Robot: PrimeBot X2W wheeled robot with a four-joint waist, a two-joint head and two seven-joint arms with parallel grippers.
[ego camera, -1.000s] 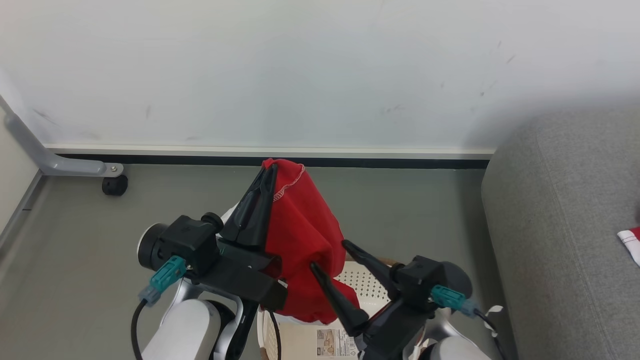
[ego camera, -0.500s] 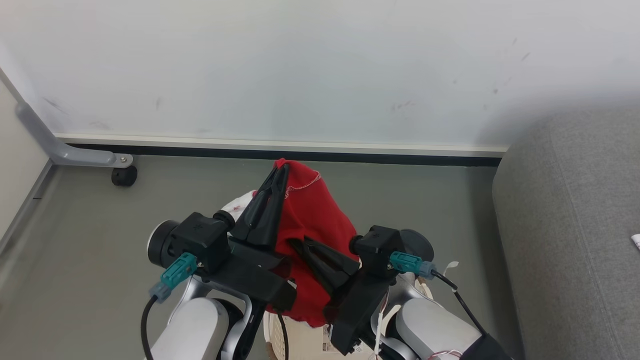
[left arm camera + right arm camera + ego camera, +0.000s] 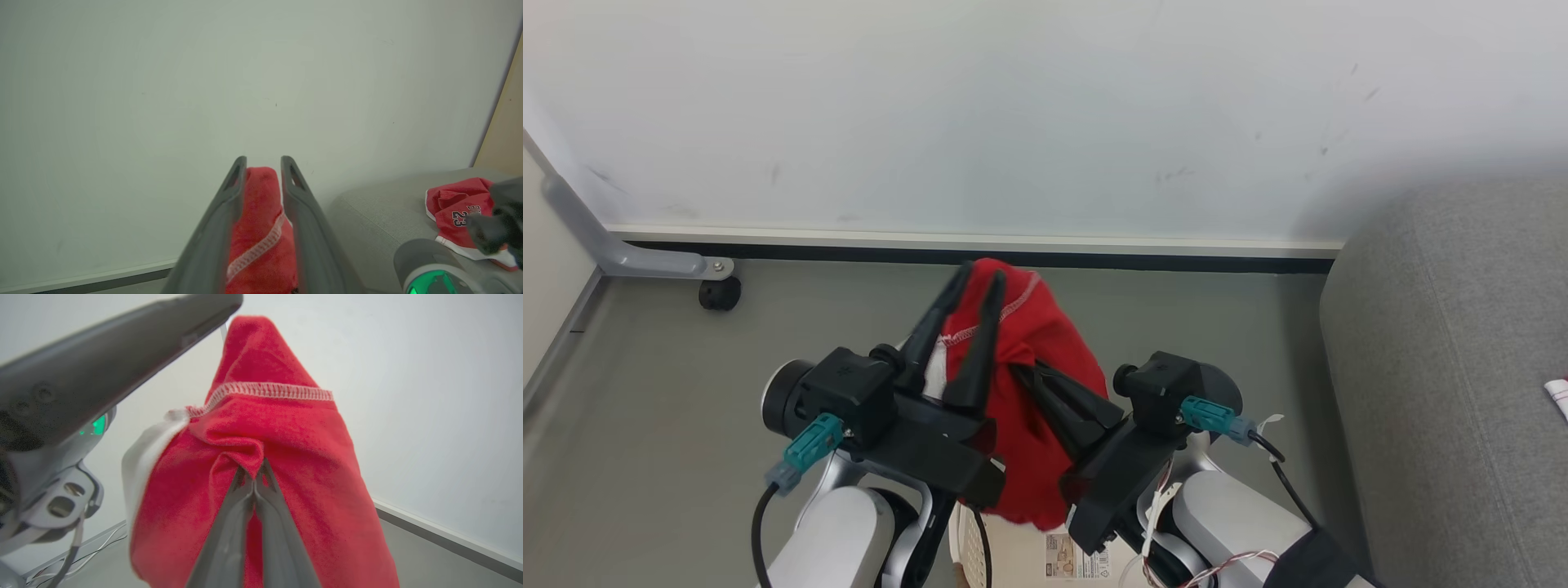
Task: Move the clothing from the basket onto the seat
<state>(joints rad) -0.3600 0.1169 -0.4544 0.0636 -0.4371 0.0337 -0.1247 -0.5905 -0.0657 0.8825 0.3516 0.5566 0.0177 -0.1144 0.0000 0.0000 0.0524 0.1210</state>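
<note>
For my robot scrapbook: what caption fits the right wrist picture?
Right gripper pinches a fold of the red garment.

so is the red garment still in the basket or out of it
Out: the red garment hangs in the air above the basket, pinched by the right gripper.

Right hand (image 3: 254, 475) pinching red clothing (image 3: 286, 457), white wall (image 3: 429, 396)

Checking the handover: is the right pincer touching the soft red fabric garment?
Touching. Right wrist view shows the right pincer pinching a fold of the red garment.
</note>
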